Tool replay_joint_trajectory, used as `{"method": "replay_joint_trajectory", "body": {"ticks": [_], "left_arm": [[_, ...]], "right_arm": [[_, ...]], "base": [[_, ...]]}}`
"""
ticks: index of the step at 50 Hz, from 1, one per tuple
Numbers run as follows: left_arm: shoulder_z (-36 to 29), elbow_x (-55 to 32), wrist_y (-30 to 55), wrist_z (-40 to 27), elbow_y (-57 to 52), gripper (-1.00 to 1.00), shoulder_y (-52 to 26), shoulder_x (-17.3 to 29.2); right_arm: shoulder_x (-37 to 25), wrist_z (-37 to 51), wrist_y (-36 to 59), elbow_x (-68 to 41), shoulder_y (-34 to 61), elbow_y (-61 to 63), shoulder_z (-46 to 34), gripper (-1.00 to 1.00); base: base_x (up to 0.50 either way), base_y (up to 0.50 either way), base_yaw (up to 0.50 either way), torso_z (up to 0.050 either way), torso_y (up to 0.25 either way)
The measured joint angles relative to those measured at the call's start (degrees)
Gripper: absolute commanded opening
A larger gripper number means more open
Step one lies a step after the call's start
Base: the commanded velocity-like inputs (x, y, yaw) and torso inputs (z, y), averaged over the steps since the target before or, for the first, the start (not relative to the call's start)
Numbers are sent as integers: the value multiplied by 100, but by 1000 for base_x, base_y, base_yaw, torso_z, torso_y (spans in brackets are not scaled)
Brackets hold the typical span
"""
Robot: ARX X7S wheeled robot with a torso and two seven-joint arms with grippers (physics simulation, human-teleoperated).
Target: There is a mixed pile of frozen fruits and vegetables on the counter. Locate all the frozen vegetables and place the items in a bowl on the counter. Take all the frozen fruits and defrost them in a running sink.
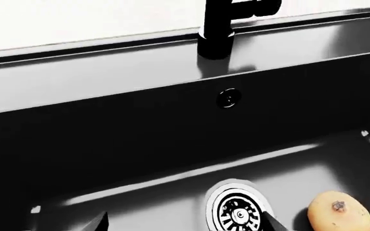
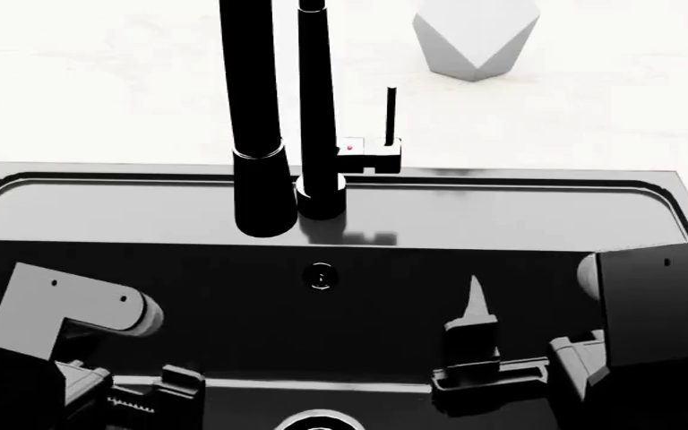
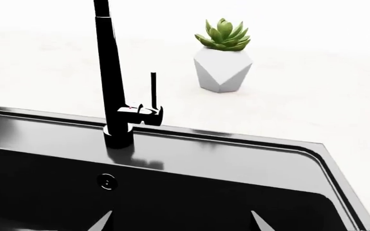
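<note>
Both jaws spread wide, holding nothing | left gripper [image 1: 185,224] high above sink [image 1: 140,144], clear of pear [image 1: 339,216] by drain [image 1: 238,209] | faucet lever [image 3: 152,91] upright, likely next for right gripper [image 3: 179,222]

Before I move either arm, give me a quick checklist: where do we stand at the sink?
1. Fruit in the sink: ok, a yellow fruit lies on the basin floor beside the drain.
2. Water running: not ok, no stream shows at the faucet; its lever stands upright.
3. Left pincer free: ok, open and empty.
4. Right pincer free: ok, open and empty, facing the lever.
5. Pile and bowl: cannot tell, out of view.
</note>
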State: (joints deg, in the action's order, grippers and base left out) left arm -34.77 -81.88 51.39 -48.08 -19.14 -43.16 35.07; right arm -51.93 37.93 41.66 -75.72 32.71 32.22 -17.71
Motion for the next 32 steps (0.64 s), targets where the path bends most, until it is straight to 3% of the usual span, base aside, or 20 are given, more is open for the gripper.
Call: {"method": "replay_joint_trajectory", "body": {"ticks": [13,22,32], "left_arm": [[514,-741,-36,-550,-942,100,-111,510],[1025,-1205,-254,-731,-1624,100,199,1187],[1344,-1759,-376,-1051,-2024,100,41,1614]], "right_arm": [[-304,279,-27,-321,84,440,318,100],[-724,615,-237,-729,-289,1024,786,100],[-1149,929,-340,-1338,-266,1433,1122,100]], "base": [[0,0,0,0,0],[0,0,0,0,0],[0,0,0,0,0]]}}
